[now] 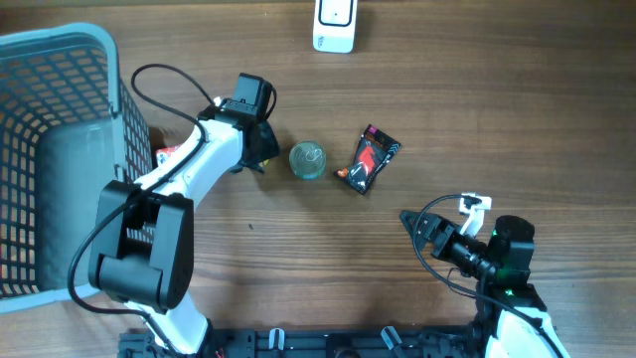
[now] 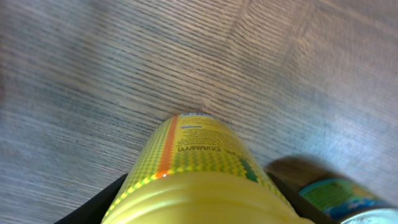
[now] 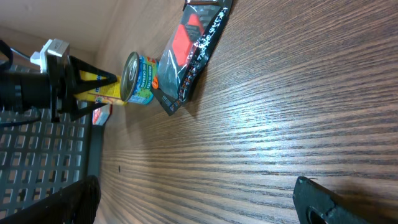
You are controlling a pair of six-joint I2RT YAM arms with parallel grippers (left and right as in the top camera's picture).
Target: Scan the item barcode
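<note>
My left pincer (image 1: pixel 263 147) is part open around a yellow container (image 2: pixel 199 168), on its side close to the wooden worktop (image 1: pixel 497 99), at about ten o'clock from the centre. Just beside it at its three o'clock stands a green-labelled can (image 1: pixel 308 160). Near the can, again at three o'clock, lies a black and red packet (image 1: pixel 368 159). A white scanner (image 1: pixel 335 25) sits at the twelve o'clock edge, and a blue-grey basket (image 1: pixel 109 60) fills nine o'clock. My right pincer (image 3: pixel 196 183), at five o'clock, is spread wide and holds nothing.
</note>
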